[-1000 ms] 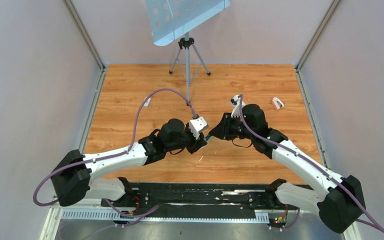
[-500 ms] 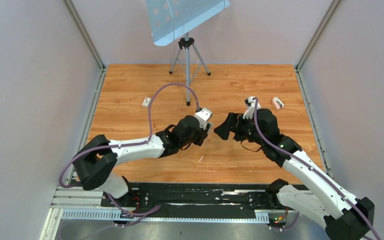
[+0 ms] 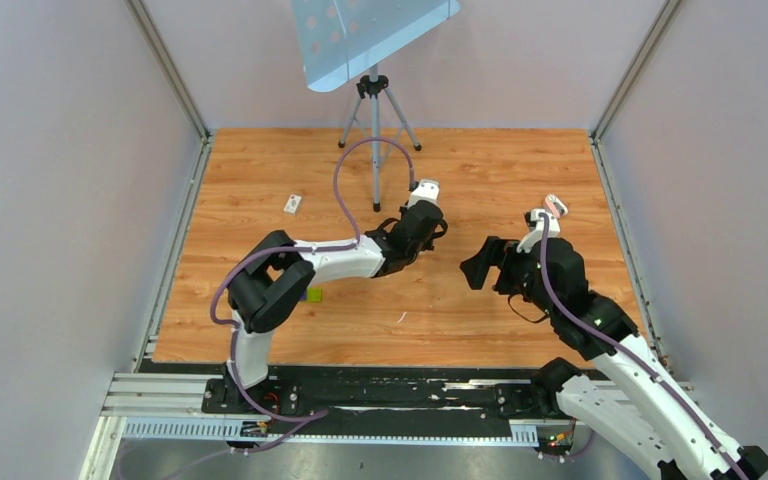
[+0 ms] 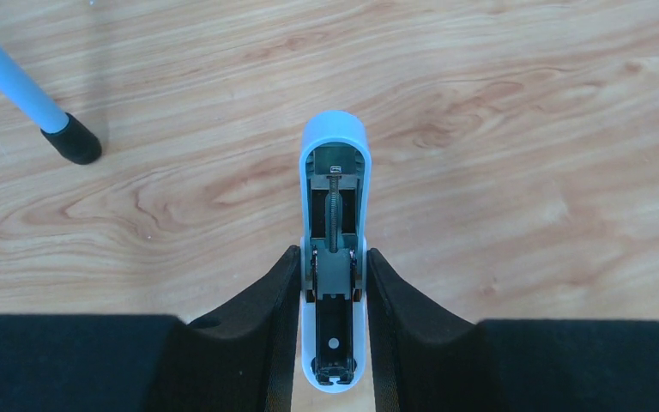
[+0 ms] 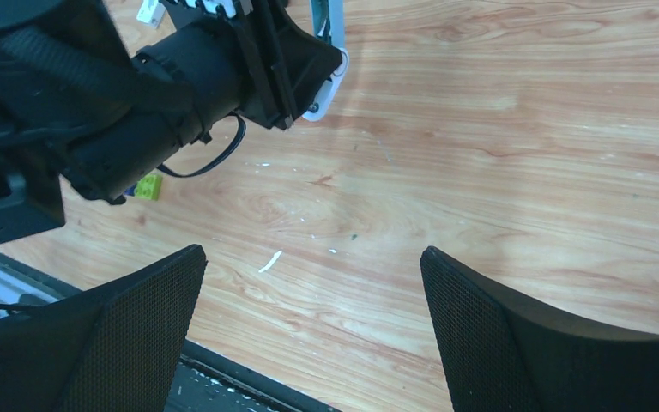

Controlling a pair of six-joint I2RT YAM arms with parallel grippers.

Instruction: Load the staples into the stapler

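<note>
Over the wooden table (image 3: 260,180), the right gripper (image 5: 311,257) hangs spread wide and empty, while the left gripper (image 4: 333,255) pinches the pale-blue stapler (image 4: 335,197), flipped open with its spring channel showing.

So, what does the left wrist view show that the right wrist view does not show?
Only the left wrist view: the inside of the opened stapler, with its spring, clamped between the fingers of the left gripper, and a black tripod foot. Only the right wrist view: the right gripper wide open with nothing between its fingers, a small green block and a white sliver on the wood. Both: the wooden table, the left gripper and the stapler, of which the right wrist view catches only an edge.
</note>
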